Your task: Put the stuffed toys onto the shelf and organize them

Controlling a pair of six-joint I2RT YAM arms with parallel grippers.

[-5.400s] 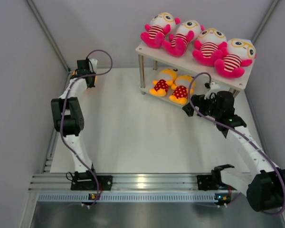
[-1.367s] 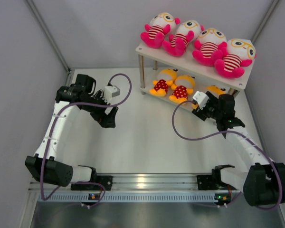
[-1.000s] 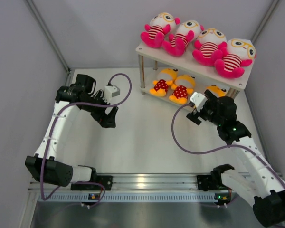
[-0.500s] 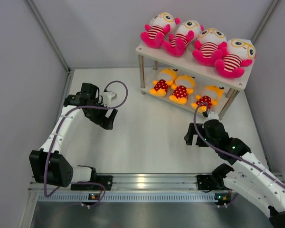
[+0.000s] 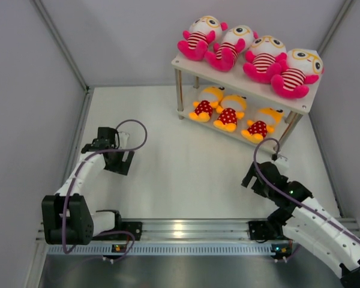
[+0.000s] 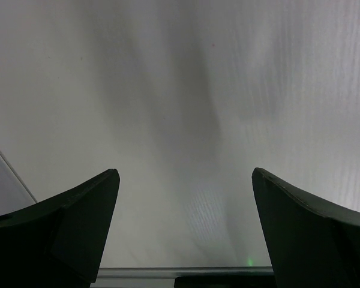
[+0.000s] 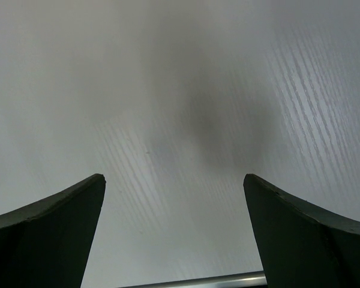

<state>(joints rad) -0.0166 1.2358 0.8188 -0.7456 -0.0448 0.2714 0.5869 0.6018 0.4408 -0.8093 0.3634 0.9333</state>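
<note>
The shelf [image 5: 309, 101] stands at the back right. Several pink stuffed toys [image 5: 231, 48] with striped bodies sit in a row on its top board. Three orange-yellow toys [image 5: 228, 114] with red dotted bodies sit on the lower board. My left gripper [image 5: 121, 163] hangs open over the bare table at the left, far from the shelf. My right gripper [image 5: 250, 179] is open too, low over the table in front of the shelf's right leg. Both wrist views show only white table between the wide dark fingers [image 6: 78, 222] [image 7: 60, 222].
White walls close the table on the left, back and right. A metal rail [image 5: 180, 229] with both arm bases runs along the near edge. Purple cables loop off each arm.
Both arms have drawn back toward the near edge. The right gripper left the lower board, where a third orange-yellow toy now sits. The left gripper moved toward the near edge.
</note>
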